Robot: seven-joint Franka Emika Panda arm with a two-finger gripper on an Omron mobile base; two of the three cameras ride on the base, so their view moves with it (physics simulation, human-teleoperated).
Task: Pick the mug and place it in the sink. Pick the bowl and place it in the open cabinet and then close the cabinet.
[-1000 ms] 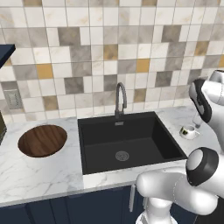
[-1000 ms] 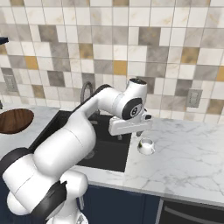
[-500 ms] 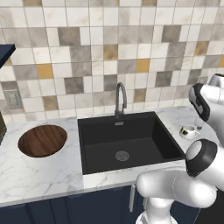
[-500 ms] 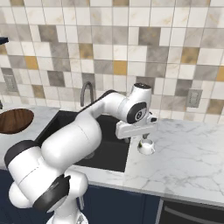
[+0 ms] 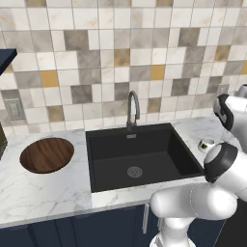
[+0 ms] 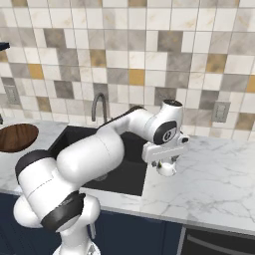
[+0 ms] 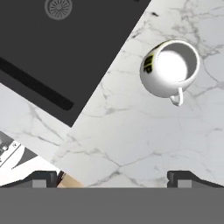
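- Now the gripper (image 6: pixel 167 160) hangs near the mug (image 6: pixel 166 169) at the centre of the right base view, having slid rightward from above the sink's right edge over the past second, out across the white marble counter (image 6: pixel 219 174).
- Its jaws stand spread wide and grasp nothing; in the hand view the two dark fingertips (image 7: pixel 43 177) rise at the bottom corners with bare marble between them.
- Upright on the counter, the mug (image 7: pixel 169 68) sits in the upper right of the hand view, handle pointing toward the bottom of the frame, apart from the fingertips.
- In the left base view the mug (image 5: pixel 206 144) shows at the right edge, just beside the sink (image 5: pixel 140 154), partly behind the arm.
- That shift suggests the approach is nearly done: the hand likely needs to centre on the mug and descend before closing.
- At the left of the left base view the bowl (image 5: pixel 47 155) rests untouched on the counter, so the cabinet steps all remain.
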